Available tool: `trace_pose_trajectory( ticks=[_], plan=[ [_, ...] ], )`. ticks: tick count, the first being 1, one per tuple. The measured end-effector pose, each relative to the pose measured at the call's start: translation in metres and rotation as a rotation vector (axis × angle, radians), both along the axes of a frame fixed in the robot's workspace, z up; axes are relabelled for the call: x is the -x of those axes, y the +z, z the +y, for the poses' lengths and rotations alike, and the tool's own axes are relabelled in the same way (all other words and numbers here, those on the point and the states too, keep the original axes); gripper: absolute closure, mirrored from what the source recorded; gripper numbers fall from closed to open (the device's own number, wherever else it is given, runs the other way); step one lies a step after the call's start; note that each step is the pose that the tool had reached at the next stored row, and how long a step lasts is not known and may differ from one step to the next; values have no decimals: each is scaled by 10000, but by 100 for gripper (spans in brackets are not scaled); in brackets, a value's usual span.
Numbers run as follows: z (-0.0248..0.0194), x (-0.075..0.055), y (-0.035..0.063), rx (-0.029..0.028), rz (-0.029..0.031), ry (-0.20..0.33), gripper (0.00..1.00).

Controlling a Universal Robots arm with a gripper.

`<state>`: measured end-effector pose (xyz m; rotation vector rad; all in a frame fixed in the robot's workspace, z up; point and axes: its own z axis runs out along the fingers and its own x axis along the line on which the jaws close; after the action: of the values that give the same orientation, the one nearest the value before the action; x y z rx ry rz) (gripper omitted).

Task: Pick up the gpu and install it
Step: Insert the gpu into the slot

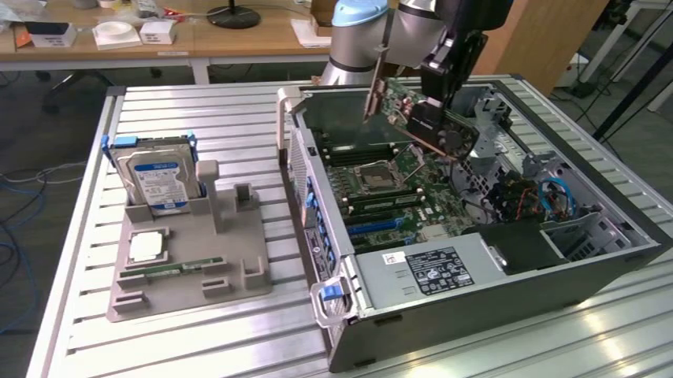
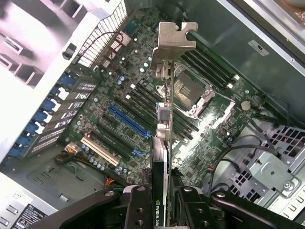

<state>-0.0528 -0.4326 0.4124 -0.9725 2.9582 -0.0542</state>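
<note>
gripper (image 2: 162, 202) clenched on gpu (image 1: 418, 118) | gpu tilted in air over motherboard (image 1: 421, 193), at exterior view's 1 o'clock | risk: tilted card may miss the blue slot (image 2: 126, 121), bracket (image 2: 174, 36) may snag case wall (image 1: 474, 315)

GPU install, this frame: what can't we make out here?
Wrist view: gpu edge-on; it hides its own connector edge and the strip of motherboard beneath.
Wrist view: gripper cut off by the picture's edge.
Exterior view: hard drive label text too small.
Exterior view: arm cut off by the picture's top edge.
</note>
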Motion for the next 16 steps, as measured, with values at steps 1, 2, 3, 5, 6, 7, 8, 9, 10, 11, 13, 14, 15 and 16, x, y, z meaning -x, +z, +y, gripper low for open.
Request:
trace_pose_trajectory(
  ticks=[1, 2, 3, 5, 6, 7, 8, 9, 10, 11, 13, 14, 15, 16],
  plan=[
    [0, 0, 0, 0, 0, 68, 74],
    [0, 0, 0, -1, -1, 136, 74],
    [0, 0, 0, 0, 0, 207, 74],
    [0, 0, 0, 0, 0, 362, 74],
    [0, 0, 0, 0, 0, 441, 74],
    [0, 0, -1, 0, 0, 520, 74],
    [0, 0, -1, 0, 0, 596, 74],
    [0, 0, -1, 0, -1, 677, 74],
    [0, 0, -1, -1, 0, 754, 74],
    [0, 0, -1, 0, 0, 839, 74],
    [0, 0, -1, 0, 0, 1001, 74],
    [0, 0, -1, 0, 0, 1079, 74],
    [0, 0, -1, 0, 0, 1160, 74],
    [0, 0, -1, 0, 0, 1241, 74]
  ],
)
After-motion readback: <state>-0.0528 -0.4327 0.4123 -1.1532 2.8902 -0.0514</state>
